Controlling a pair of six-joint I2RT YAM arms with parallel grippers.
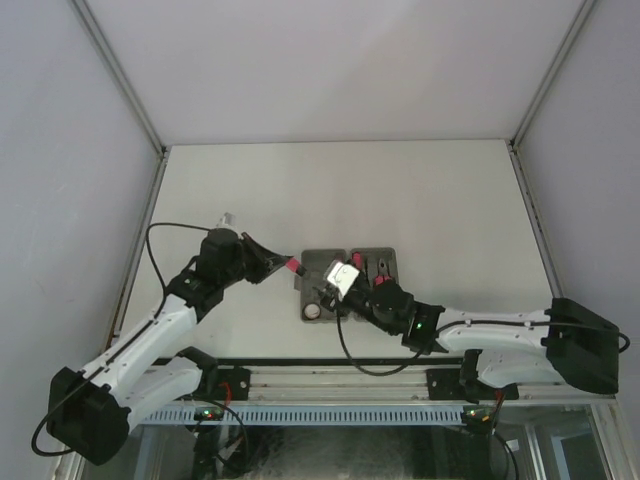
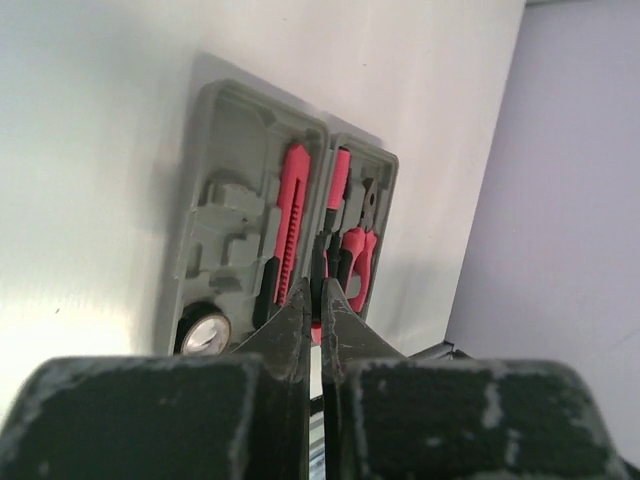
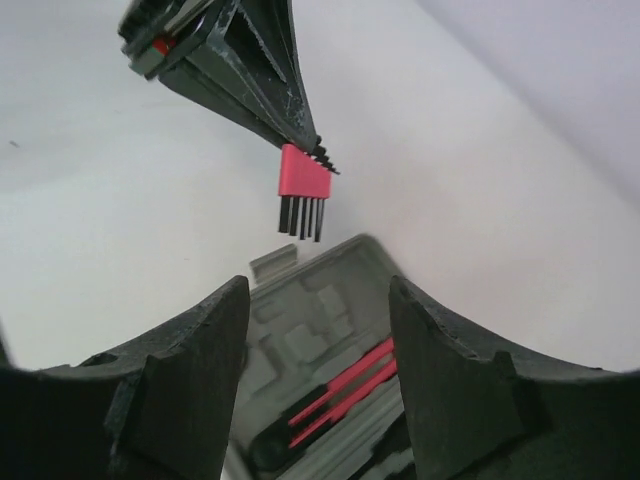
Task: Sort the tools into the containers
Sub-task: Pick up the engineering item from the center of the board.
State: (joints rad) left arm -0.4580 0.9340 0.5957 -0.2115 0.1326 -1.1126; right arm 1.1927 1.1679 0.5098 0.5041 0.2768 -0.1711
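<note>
Two grey containers (image 1: 385, 258) lie side by side mid-table, with moulded recesses (image 2: 225, 215). The left one holds a red-and-black knife-like tool (image 2: 290, 225) and a dark ring (image 2: 205, 335). The right one holds red-handled pliers (image 2: 357, 262) and a screwdriver (image 2: 338, 185). My left gripper (image 1: 288, 266) hovers just left of the containers, shut on a small red holder of several thin black bits (image 3: 303, 185). The bits point down at the left container's edge (image 3: 275, 262). My right gripper (image 3: 318, 295) hangs open over the left container (image 3: 320, 310), nothing between its fingers.
A small white bracket sits on the left gripper. Enclosure walls and metal corner posts (image 1: 125, 85) bound the white table. A slotted rail (image 1: 330, 412) runs along the near edge between the arm bases.
</note>
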